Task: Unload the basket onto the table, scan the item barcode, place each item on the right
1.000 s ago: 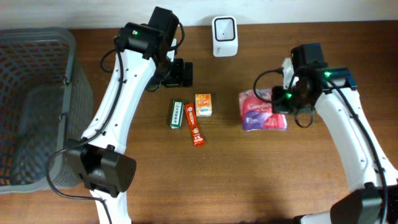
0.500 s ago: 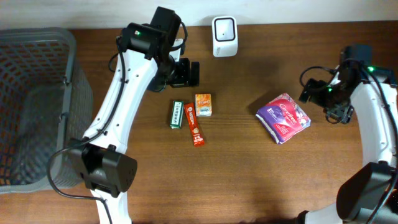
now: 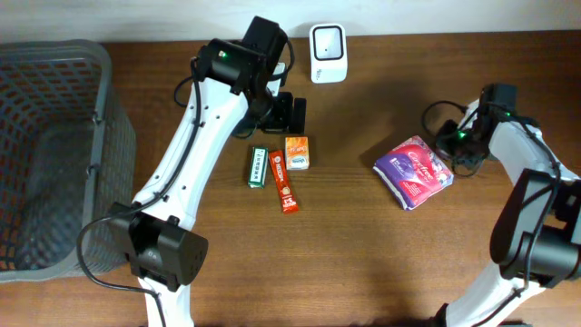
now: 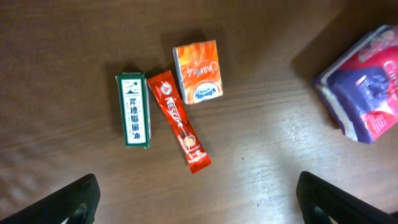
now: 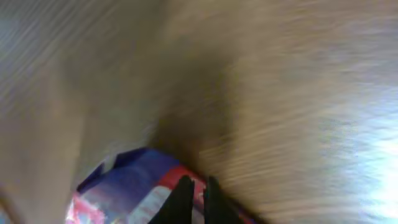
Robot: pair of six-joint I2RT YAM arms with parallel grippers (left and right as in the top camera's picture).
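Observation:
A purple and pink soft pack (image 3: 415, 171) lies flat on the wooden table at the right; its edge also shows in the left wrist view (image 4: 367, 93). My right gripper (image 3: 451, 143) hovers at the pack's upper right edge. In the blurred right wrist view its fingers (image 5: 196, 196) are shut together over the pack (image 5: 130, 186), with nothing seen between them. The white scanner (image 3: 327, 41) stands at the back centre. My left gripper (image 3: 285, 113) hangs wide open (image 4: 202, 205) above a green box (image 4: 134, 110), a red sachet (image 4: 179, 129) and an orange box (image 4: 197, 71).
A grey mesh basket (image 3: 54, 154) fills the left side of the table. The green box (image 3: 258, 168), red sachet (image 3: 284, 192) and orange box (image 3: 297, 153) lie close together in the middle. The table's far edge meets a white wall.
The right gripper pushed the purple pack, which now lies farther right on the table. The right arm swung away, came back beside it and shut. The left arm shifted slightly right.

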